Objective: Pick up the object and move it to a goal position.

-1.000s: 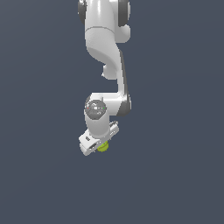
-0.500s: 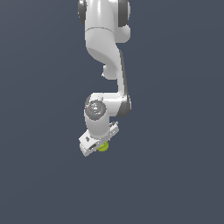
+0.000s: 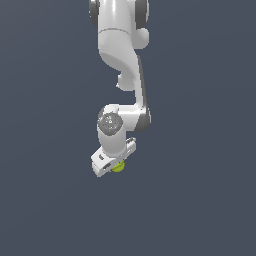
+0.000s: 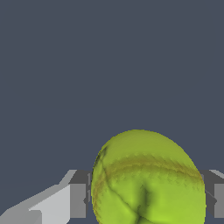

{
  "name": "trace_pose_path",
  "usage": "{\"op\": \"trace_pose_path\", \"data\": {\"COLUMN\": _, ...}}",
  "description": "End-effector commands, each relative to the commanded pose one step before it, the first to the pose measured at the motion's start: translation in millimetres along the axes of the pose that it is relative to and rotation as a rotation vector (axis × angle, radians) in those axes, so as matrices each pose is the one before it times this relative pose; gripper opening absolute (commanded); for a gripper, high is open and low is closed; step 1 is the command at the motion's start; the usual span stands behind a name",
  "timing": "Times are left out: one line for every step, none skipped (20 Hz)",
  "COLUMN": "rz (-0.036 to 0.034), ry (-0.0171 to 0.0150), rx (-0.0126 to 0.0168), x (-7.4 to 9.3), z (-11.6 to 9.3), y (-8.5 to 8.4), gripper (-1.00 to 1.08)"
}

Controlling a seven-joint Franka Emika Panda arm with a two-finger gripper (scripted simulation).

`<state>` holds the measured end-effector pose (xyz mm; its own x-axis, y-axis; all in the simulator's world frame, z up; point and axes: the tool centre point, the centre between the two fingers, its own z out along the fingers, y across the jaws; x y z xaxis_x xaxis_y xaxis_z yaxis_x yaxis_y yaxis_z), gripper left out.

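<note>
One arm [image 3: 122, 65] dominates the exterior view: white Panda links drop from the top edge, bend at a grey-capped joint [image 3: 109, 121], and end in a tilted wrist and hand low in the middle of the frame. Behind it is only flat dark grey-blue background [image 3: 200, 150]; no visible table edge or horizon, so I cannot tell how high the hand sits over any surface. Next down, the gripper [image 3: 114, 166]: its white body is angled, lower end toward the exterior view's left, fingers mostly hidden under it from this camera. Wrist view shows it better: gripper [image 4: 147, 200] has a grey finger pad [image 4: 78, 200] on one side of the ball and the other pad at the opposite frame edge, both up against the ball's sides, so the jaws are closed down on the ball, gap set by the ball's width. Smallest item, the ball [image 3: 118, 167]: yellow-green, just a sliver peeking out beneath the hand in the exterior view, on the side toward the exterior view's right. In the wrist view the ball [image 4: 146, 179] fills the space between the fingers, dark seam lines curving across its face, lower part cut off by the frame edge.
</note>
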<state>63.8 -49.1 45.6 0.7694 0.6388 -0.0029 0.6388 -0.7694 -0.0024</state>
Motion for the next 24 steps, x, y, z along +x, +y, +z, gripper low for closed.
{"op": "trace_pose_path", "data": {"rz": -0.00051, "ry": 0.00199, "rx": -0.0018, "x": 0.93, "z": -7.22, "y": -4.29, "gripper": -1.0}}
{"op": "trace_pose_path", "data": {"rz": 0.0, "ry": 0.0, "rx": 0.0, "x": 0.03, "z": -3.2, "y": -2.57, "gripper": -1.0}}
{"op": "trace_pose_path", "data": {"rz": 0.0, "ry": 0.0, "rx": 0.0, "x": 0.03, "z": -3.6, "y": -2.89, "gripper": -1.0}}
{"op": "trace_pose_path", "data": {"rz": 0.0, "ry": 0.0, "rx": 0.0, "x": 0.04, "z": -4.01, "y": -3.21, "gripper": -1.0}}
{"op": "trace_pose_path", "data": {"rz": 0.0, "ry": 0.0, "rx": 0.0, "x": 0.04, "z": -4.42, "y": -3.54, "gripper": -1.0}}
{"op": "trace_pose_path", "data": {"rz": -0.00025, "ry": -0.0003, "rx": -0.00057, "x": 0.18, "z": -4.96, "y": -4.04, "gripper": -1.0}}
{"op": "trace_pose_path", "data": {"rz": 0.0, "ry": 0.0, "rx": 0.0, "x": 0.05, "z": -5.28, "y": -4.22, "gripper": -1.0}}
{"op": "trace_pose_path", "data": {"rz": 0.0, "ry": 0.0, "rx": 0.0, "x": 0.06, "z": -5.72, "y": -4.57, "gripper": -1.0}}
{"op": "trace_pose_path", "data": {"rz": 0.0, "ry": 0.0, "rx": 0.0, "x": 0.06, "z": -6.18, "y": -4.93, "gripper": -1.0}}
{"op": "trace_pose_path", "data": {"rz": 0.0, "ry": 0.0, "rx": 0.0, "x": 0.07, "z": -6.64, "y": -5.29, "gripper": -1.0}}
{"op": "trace_pose_path", "data": {"rz": -0.00018, "ry": -0.00042, "rx": -0.00051, "x": 0.2, "z": -7.14, "y": -5.81, "gripper": -1.0}}
{"op": "trace_pose_path", "data": {"rz": 0.0, "ry": 0.0, "rx": 0.0, "x": 0.09, "z": -7.61, "y": -6.05, "gripper": -1.0}}
{"op": "trace_pose_path", "data": {"rz": 0.0, "ry": 0.0, "rx": 0.0, "x": 0.09, "z": -8.11, "y": -6.44, "gripper": -1.0}}
{"op": "trace_pose_path", "data": {"rz": 0.0, "ry": 0.0, "rx": 0.0, "x": 0.1, "z": -8.35, "y": -6.61, "gripper": -1.0}}
{"op": "trace_pose_path", "data": {"rz": -0.00019, "ry": -0.00039, "rx": -0.00054, "x": 0.23, "z": -8.48, "y": -6.85, "gripper": -1.0}}
{"op": "trace_pose_path", "data": {"rz": 0.0, "ry": 0.0, "rx": 0.0, "x": 0.11, "z": -8.57, "y": -6.76, "gripper": -1.0}}
{"op": "trace_pose_path", "data": {"rz": 0.0, "ry": 0.0, "rx": 0.0, "x": 0.11, "z": -8.68, "y": -6.84, "gripper": -1.0}}
{"op": "trace_pose_path", "data": {"rz": 0.0, "ry": 0.0, "rx": 0.0, "x": 0.12, "z": -8.8, "y": -6.92, "gripper": -1.0}}
{"op": "trace_pose_path", "data": {"rz": -0.00018, "ry": -0.00039, "rx": -0.00054, "x": 0.26, "z": -8.95, "y": -7.19, "gripper": -1.0}}
{"op": "trace_pose_path", "data": {"rz": 0.0, "ry": 0.0, "rx": 0.0, "x": 0.13, "z": -9.07, "y": -7.11, "gripper": -1.0}}
{"op": "trace_pose_path", "data": {"rz": 0.0, "ry": 0.0, "rx": 0.0, "x": 0.14, "z": -9.22, "y": -7.21, "gripper": -1.0}}
{"op": "trace_pose_path", "data": {"rz": -0.00018, "ry": -0.00038, "rx": -0.00055, "x": 0.29, "z": -9.4, "y": -7.52, "gripper": -1.0}}
{"op": "trace_pose_path", "data": {"rz": 0.0, "ry": 0.0, "rx": 0.0, "x": 0.16, "z": -9.57, "y": -7.45, "gripper": -1.0}}
{"op": "trace_pose_path", "data": {"rz": 0.0, "ry": 0.0, "rx": 0.0, "x": 0.18, "z": -9.77, "y": -7.59, "gripper": -1.0}}
